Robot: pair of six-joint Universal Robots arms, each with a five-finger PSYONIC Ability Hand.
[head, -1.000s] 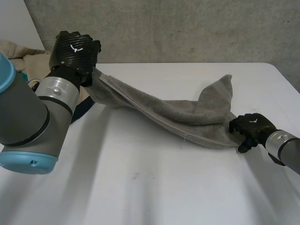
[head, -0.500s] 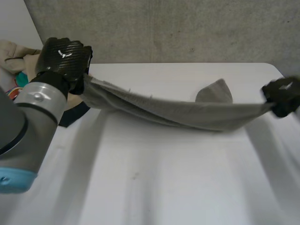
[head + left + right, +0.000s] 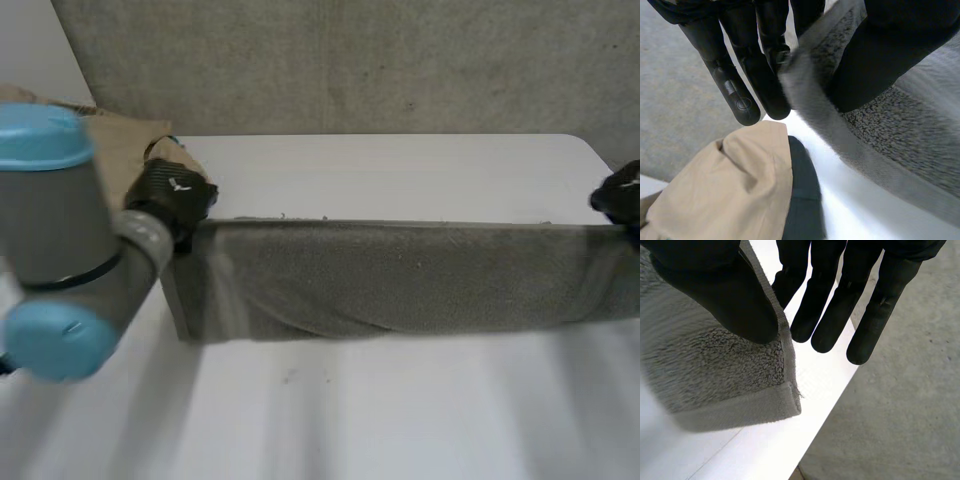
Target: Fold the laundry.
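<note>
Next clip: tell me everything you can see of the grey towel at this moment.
The grey towel is looped terry with a flat hemmed border. It is stretched as a long band across the white table, upper edge pulled straight, a soft fold low along it. The left robot hand pinches one end's upper edge between thumb and fingers; the right robot hand pinches the opposite corner likewise. Whether its lower edge touches the table cannot be told.
</note>
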